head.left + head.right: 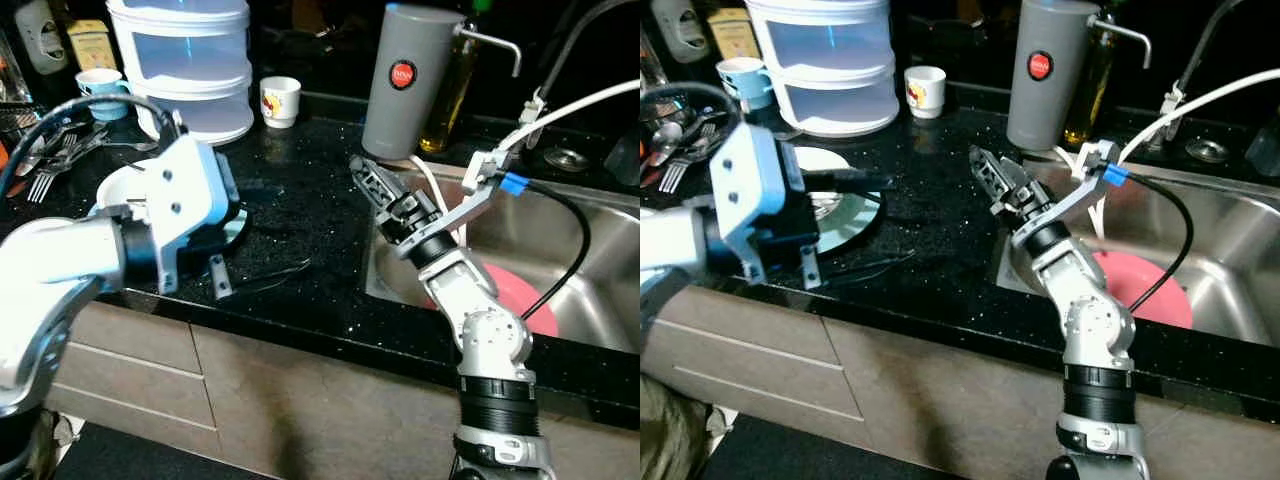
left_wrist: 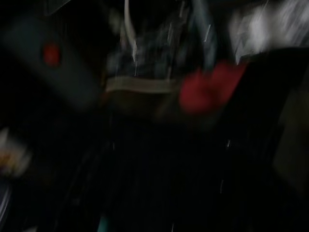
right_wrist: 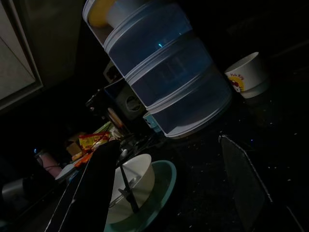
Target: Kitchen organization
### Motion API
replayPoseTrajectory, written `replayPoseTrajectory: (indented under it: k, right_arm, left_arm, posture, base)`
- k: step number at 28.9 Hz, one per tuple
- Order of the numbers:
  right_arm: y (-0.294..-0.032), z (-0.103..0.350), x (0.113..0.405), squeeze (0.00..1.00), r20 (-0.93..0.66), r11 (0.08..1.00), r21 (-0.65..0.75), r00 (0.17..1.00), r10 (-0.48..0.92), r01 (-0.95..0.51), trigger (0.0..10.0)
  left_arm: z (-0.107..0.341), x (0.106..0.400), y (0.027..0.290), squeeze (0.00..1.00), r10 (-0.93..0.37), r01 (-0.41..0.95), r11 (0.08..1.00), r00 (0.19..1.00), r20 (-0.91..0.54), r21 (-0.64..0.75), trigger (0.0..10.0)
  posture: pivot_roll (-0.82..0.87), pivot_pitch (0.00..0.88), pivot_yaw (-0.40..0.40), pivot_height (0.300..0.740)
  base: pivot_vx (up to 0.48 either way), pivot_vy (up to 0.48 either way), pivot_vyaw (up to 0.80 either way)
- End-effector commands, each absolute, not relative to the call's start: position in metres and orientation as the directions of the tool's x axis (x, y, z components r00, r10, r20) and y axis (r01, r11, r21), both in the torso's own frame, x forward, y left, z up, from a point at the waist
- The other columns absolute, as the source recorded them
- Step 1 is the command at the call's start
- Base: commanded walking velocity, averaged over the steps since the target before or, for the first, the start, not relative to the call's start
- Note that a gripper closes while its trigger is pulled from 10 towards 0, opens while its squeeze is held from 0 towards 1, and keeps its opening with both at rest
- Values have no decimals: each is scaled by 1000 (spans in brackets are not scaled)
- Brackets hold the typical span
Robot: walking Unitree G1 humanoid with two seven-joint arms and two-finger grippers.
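Note:
A teal-rimmed plate (image 1: 862, 212) lies on the black counter (image 1: 300, 190) and carries a white bowl (image 3: 135, 181) with a utensil in it. My left gripper (image 1: 855, 215) hovers right over this plate, one black finger (image 1: 855, 179) stretched above it and the other lower at the counter's front, so it is open. My right gripper (image 1: 362, 172) is raised above the counter beside the sink (image 1: 600, 250), pointing toward the left end of the counter; its fingers (image 3: 96, 183) stand apart and hold nothing. A pink plate (image 1: 525, 300) lies in the sink. The left wrist view is dark and blurred.
At the back stand a stacked blue-and-white container (image 1: 190, 60), a white printed cup (image 1: 280, 100), a blue cup (image 1: 100, 90), a grey jug (image 1: 405, 80) and an oil bottle (image 1: 452, 95). Forks (image 1: 50, 165) lie at far left. A faucet (image 1: 585, 40) rises behind the sink.

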State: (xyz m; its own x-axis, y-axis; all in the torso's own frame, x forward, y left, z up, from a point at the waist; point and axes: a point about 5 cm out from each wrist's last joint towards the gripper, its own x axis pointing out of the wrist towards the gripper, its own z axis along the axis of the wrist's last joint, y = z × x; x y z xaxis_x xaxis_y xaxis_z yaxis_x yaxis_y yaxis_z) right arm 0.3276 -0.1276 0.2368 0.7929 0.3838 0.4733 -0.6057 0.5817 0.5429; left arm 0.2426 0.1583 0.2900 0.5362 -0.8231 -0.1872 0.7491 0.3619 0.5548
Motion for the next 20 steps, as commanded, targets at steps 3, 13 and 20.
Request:
replayPoseTrajectory:
  k: [3, 13, 20]
  right_arm:
    - [-124, 235, 329, 0, 472, 581, 534, 787, 398, -614, 10000]
    - [-125, 236, 328, 0, 474, 582, 530, 785, 399, -616, 10000]
    - [-125, 238, 327, 0, 475, 582, 527, 783, 401, -619, 10000]
  left_arm:
    - [281, 248, 181, 0, -691, 675, 411, 669, -274, 613, 10000]
    - [291, 272, 190, 0, -567, 482, 491, 809, -154, 726, 10000]
    - [300, 288, 182, 0, -629, 495, 581, 777, -30, 646, 10000]
  posture:
    - [144, 0, -48, 740]
    - [135, 0, -46, 740]
    - [129, 0, -46, 740]
  base:
    - [0, 0, 0]
    - [0, 0, 0]
    - [0, 0, 0]
